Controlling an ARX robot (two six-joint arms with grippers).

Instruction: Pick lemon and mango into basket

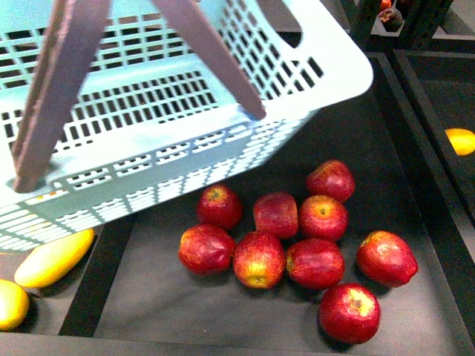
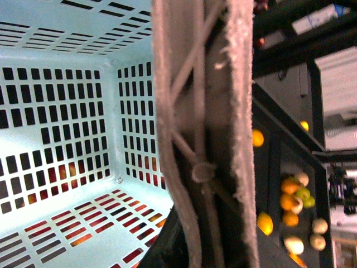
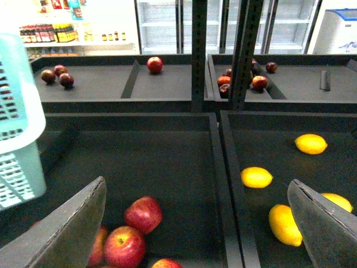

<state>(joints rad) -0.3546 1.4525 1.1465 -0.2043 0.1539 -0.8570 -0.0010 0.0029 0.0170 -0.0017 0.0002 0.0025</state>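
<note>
The aqua basket (image 1: 185, 141) hangs tilted over the back left of the apple tray, its single brown handle (image 1: 56, 89) raised. In the left wrist view the handle fills the middle beside the basket's bare slotted floor (image 2: 67, 223). My left gripper is shut on it, its fingers hidden. A long yellow mango (image 1: 53, 258) and a round lemon (image 1: 11, 304) lie in the tray at front left. My right gripper (image 3: 198, 234) is open over the divider between the apples and a tray with lemons (image 3: 256, 177) and a longer orange-yellow fruit (image 3: 284, 224).
Several red apples (image 1: 278, 245) lie in the middle tray (image 1: 148, 311) below the basket. Black dividers (image 3: 220, 184) separate the trays. A yellow fruit (image 1: 462, 141) sits in the right tray. Shelf posts (image 3: 245, 50) and further trays with apples (image 3: 154, 65) stand behind.
</note>
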